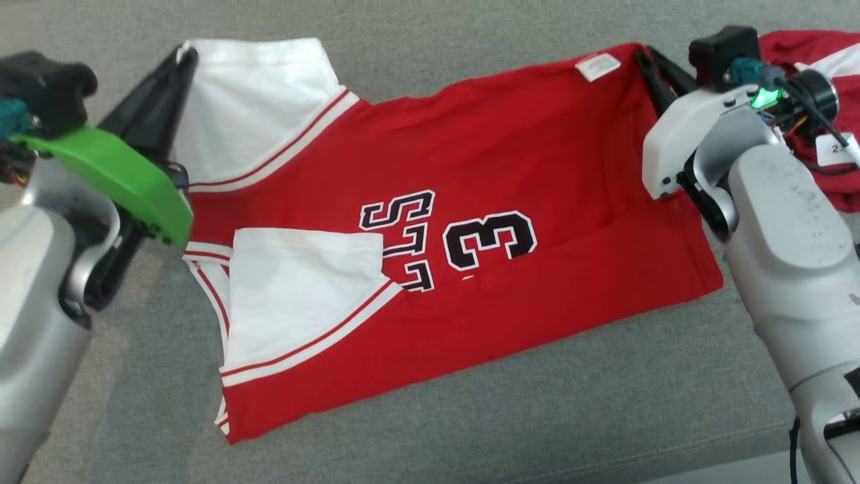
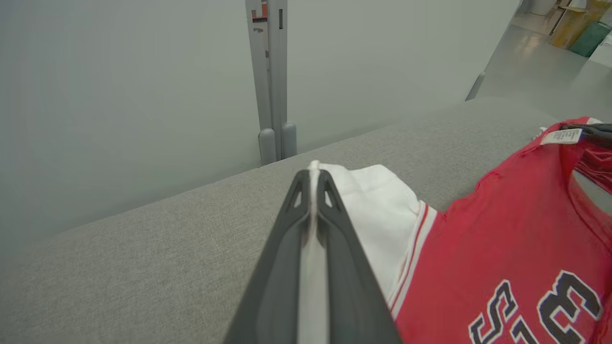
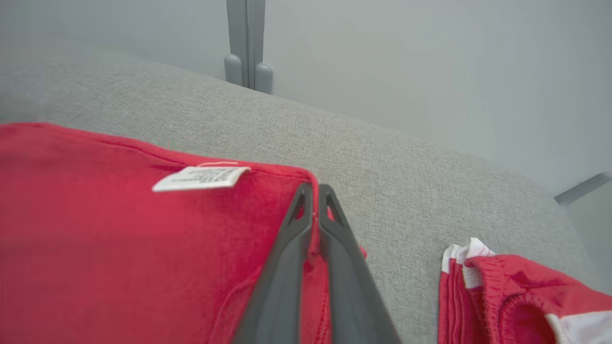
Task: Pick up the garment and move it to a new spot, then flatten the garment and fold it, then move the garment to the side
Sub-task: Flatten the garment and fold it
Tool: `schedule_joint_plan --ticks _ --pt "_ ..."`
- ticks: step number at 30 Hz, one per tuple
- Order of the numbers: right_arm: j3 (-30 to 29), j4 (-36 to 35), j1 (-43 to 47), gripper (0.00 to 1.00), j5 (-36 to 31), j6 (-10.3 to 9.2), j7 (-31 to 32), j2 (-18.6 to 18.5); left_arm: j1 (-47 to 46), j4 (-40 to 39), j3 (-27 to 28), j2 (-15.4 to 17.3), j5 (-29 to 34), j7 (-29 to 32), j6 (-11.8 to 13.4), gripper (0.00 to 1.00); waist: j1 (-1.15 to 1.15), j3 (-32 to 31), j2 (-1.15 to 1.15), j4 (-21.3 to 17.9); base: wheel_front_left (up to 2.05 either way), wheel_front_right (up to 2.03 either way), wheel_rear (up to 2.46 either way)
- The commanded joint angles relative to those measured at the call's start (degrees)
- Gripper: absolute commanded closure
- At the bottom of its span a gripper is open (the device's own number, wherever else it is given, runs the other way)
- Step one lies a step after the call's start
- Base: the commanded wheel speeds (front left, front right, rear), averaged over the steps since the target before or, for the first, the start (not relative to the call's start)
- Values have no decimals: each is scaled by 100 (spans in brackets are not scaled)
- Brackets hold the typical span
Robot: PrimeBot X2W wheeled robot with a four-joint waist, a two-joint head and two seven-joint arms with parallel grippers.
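The garment (image 1: 484, 175) is a red jersey with white sleeves, black letters and a "3", spread across the grey cushion. My left gripper (image 1: 183, 55) is shut on the far white sleeve corner; white cloth (image 2: 313, 239) runs between its fingers in the left wrist view. At the far right corner of the red hem, beside the white label (image 1: 597, 66), my right gripper (image 1: 643, 57) is shut on the cloth. The right wrist view shows red fabric (image 3: 143, 248) pinched between the dark fingers (image 3: 287, 248). A near white sleeve (image 1: 302, 296) lies folded over the chest.
The grey cushion surface (image 1: 537, 403) has free room in front of the jersey. Another red and white garment (image 1: 806, 54) lies bunched at the far right, also seen as a heap (image 3: 516, 301) in the right wrist view. A pale wall with a grey post (image 2: 270, 71) stands behind.
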Motion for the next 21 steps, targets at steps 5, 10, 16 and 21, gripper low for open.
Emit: schedule_joint_plan --ticks 5,10,16,21 --pt "41 -184 674 100 153 -8 -357 -166 1106 -757 -70 143 -169 -277 250 100 0 -394 0 189 0 0 0" --pt "-107 -495 1363 100 282 -8 -475 -272 2107 -1282 -168 186 -351 -458 578 100 0 -618 0 263 0 0 0" --pt "-512 -812 2019 100 325 -8 -356 -303 2880 -1346 -210 -87 -607 -811 802 100 0 -775 0 319 0 0 0" --pt "-784 -1018 2387 100 114 -8 -271 -262 3275 -1073 -163 -348 -819 -1171 835 100 0 -847 0 303 0 0 0"
